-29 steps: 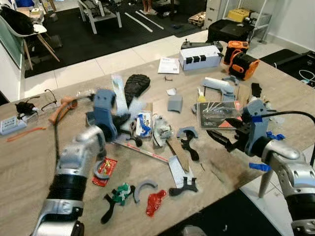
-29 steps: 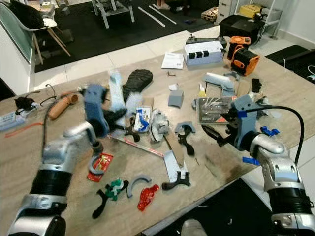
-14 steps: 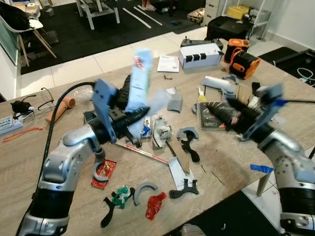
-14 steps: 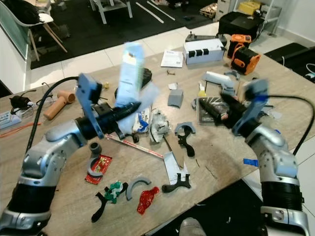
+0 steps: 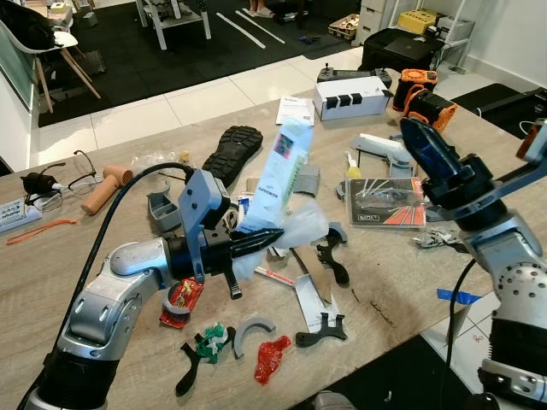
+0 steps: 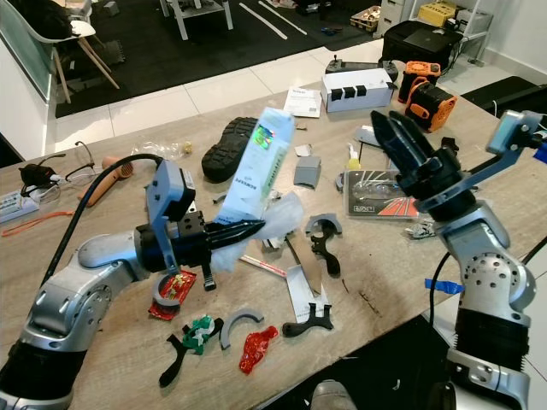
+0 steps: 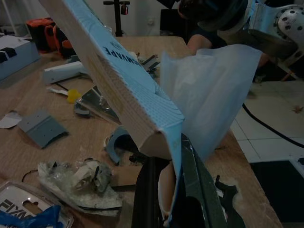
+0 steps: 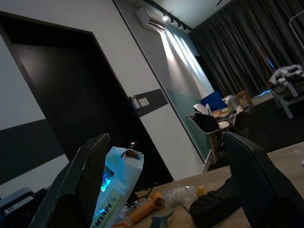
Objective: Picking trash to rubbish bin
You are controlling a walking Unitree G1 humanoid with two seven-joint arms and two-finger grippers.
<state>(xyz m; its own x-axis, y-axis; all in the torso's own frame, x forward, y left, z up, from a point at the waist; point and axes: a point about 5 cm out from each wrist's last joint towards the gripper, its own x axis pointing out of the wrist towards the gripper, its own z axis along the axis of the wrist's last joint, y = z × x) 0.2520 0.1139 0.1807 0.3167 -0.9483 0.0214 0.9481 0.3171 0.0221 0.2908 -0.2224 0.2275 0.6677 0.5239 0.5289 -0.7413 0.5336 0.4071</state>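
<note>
One piece of trash is now off the table: the left gripper [image 5: 272, 236] is clenched on a tall pale-blue carton [image 5: 279, 172] and a crumpled bit of clear plastic wrap [image 5: 301, 229], holding both above the clutter near the middle of the wooden table [image 5: 51, 282]. A second ago the carton lay low among the mess beside the left arm; half a second ago it was swinging upward in a blur; now it stands almost upright, leaning a little to the right, its lower end pinched between the black fingers. The left wrist view shows the carton's bottom corner and the wrap squeezed together between the two fingers [image 7: 147, 190].

The right gripper [image 6: 402, 149] has also risen. A second ago it hovered low near the right edge of the table; now it is lifted high, pointing far and to the left, its two fingers spread wide apart with nothing between them. In its wrist view the carton shows between the fingers, well apart from them.

Other litter is left on the table: a red wrapper [image 5: 181, 301] just near the left arm, a red scrap [image 5: 272, 355] and a green scrap [image 5: 211, 338] at the near edge, and a black shoe sole [image 5: 232, 147] farther off.

The pick looks done, so I judge the next step is carrying the carton to a bin, which I cannot see from here. The grip on the carton's corner looks slim, so it could tip or slip in transit.
</note>
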